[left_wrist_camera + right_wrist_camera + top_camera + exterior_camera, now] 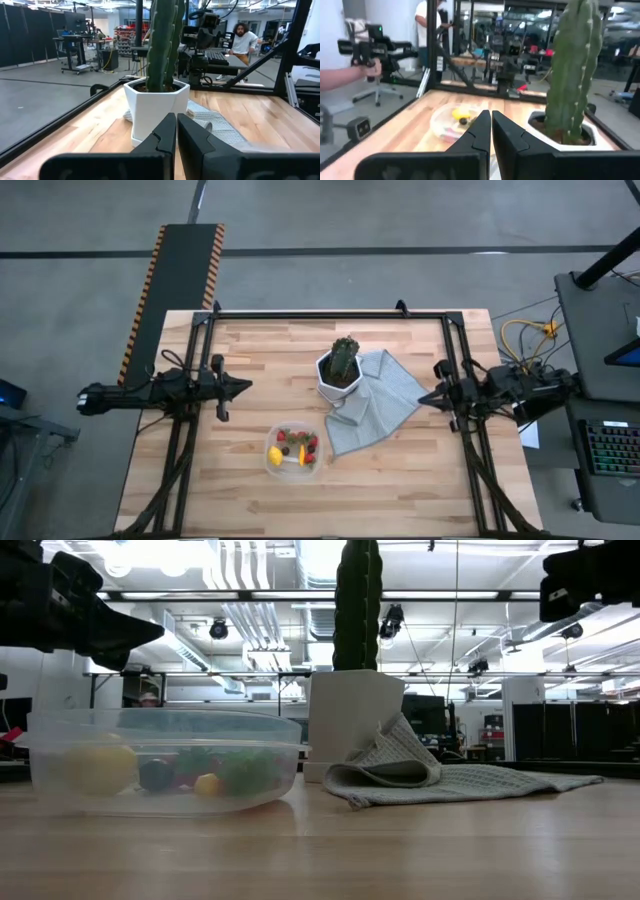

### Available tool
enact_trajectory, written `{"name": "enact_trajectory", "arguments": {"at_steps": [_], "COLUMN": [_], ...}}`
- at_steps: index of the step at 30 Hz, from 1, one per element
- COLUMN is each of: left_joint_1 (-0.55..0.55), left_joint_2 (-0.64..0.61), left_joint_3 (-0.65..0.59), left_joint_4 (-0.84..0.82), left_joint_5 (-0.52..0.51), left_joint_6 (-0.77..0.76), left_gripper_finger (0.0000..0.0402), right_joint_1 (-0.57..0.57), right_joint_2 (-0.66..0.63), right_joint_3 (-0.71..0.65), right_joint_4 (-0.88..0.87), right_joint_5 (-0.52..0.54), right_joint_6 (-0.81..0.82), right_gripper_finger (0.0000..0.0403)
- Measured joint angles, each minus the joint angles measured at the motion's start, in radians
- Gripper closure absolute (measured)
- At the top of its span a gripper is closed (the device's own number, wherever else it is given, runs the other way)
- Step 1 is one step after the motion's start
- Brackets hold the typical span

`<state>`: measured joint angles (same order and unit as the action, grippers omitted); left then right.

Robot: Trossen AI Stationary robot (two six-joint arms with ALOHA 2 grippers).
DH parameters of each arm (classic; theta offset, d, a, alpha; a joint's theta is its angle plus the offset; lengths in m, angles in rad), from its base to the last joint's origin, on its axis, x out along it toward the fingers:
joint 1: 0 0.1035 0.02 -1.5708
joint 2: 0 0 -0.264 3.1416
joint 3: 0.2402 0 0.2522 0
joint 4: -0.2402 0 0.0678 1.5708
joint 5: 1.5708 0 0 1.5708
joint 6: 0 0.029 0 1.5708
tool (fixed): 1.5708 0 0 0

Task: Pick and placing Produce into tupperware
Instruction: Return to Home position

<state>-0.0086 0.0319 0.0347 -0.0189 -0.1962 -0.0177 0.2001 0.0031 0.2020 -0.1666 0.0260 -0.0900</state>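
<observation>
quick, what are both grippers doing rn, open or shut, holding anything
left gripper: shut, holding nothing, at the left side of the table
right gripper: shut, holding nothing, at the right side

Both arms are stretched level well above the table [400, 490], the left gripper [241, 386] just inside the left edge, the right gripper [425, 396] just inside the right edge, each pointing inward toward the other, fingers pressed together.
</observation>
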Motion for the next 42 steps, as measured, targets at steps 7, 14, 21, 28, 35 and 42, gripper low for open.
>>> {"name": "enact_trajectory", "arguments": {"at_steps": [7, 14, 21, 28, 35, 42], "left_joint_1": [0.0, 0.0, 0.0, 0.0, 0.0, 0.0], "left_joint_2": [0.015, 0.035, 0.035, 0.034, 0.032, 0.046], "left_joint_3": [0.0, -0.001, -0.001, -0.001, -0.001, -0.001], "left_joint_4": [0.0, 0.001, 0.002, 0.002, 0.002, 0.002], "left_joint_5": [0.0, 0.0, 0.0, 0.0, 0.003, 0.004], "left_joint_6": [-0.002, -0.003, -0.003, -0.002, -0.002, -0.002], "left_gripper_finger": [0.0402, 0.0401, 0.0402, 0.0401, 0.0402, 0.0402], "right_joint_1": [-0.004, -0.01, -0.013, -0.029, -0.043, -0.043], "right_joint_2": [-0.003, -0.003, -0.003, 0.004, 0.016, 0.064], "right_joint_3": [-0.046, -0.094, -0.139, -0.191, -0.191, -0.191], "right_joint_4": [0.018, 0.048, 0.096, 0.182, 0.18, 0.181], "right_joint_5": [0.098, 0.076, 0.071, 0.049, 0.045, 0.053], "right_joint_6": [-0.008, 0.027, 0.042, 0.042, 0.039, 0.02], "right_gripper_finger": [0.0395, 0.0395, 0.0395, 0.0395, 0.0395, 0.0395]}}
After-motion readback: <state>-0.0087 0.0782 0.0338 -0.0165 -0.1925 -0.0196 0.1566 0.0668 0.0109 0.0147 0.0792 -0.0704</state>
